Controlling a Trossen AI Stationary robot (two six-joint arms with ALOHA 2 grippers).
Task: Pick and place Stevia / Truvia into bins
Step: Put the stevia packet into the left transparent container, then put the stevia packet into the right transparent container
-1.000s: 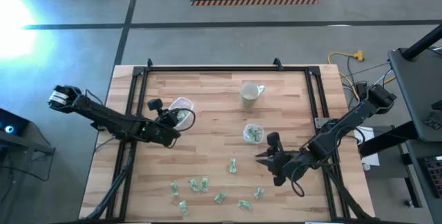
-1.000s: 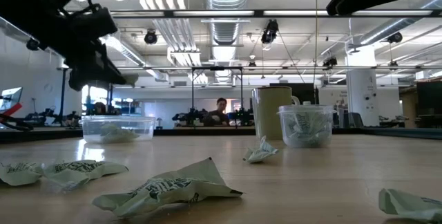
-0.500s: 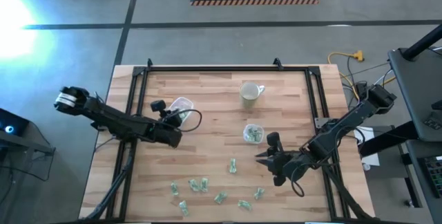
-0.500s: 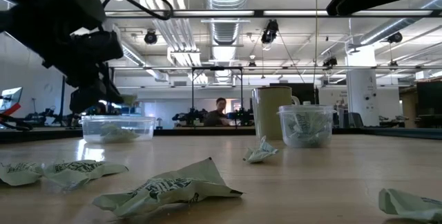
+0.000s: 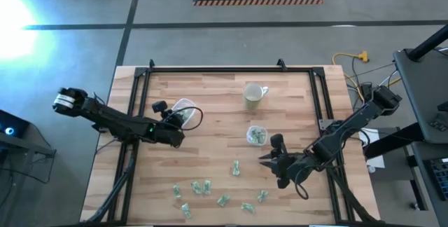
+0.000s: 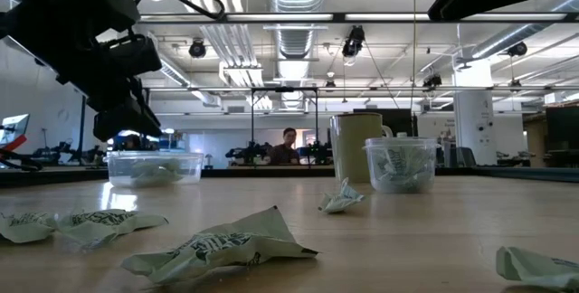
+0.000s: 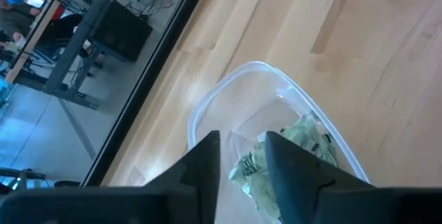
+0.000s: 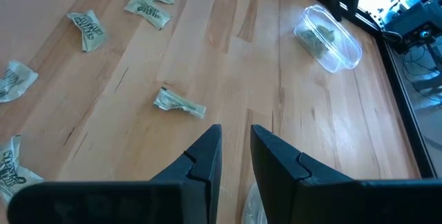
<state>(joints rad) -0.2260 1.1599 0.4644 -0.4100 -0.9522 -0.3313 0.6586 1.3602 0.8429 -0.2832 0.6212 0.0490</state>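
Note:
Several green-and-white packets (image 5: 203, 186) lie loose on the near part of the wooden table (image 5: 210, 150), also in the low view (image 6: 217, 243). The wide clear bin (image 5: 183, 106) holds a few packets (image 7: 304, 137). The small clear cup (image 5: 256, 135) holds more. My left gripper (image 5: 182, 118) hovers just above the wide bin (image 7: 207, 106), open and empty (image 7: 242, 141). My right gripper (image 5: 263, 160) hangs over the table near the cup, slightly open and empty (image 8: 235, 134), with a packet (image 8: 178, 103) lying ahead of it.
A pale mug (image 5: 253, 95) stands at the far middle, beyond the cup. A dark metal frame (image 5: 140, 87) runs along the table's left, far and right edges. Bare wood lies between the two bins and the loose packets.
My left gripper has gone a little toward the table's right edge and down over the wide bin. My right arm has kept still.

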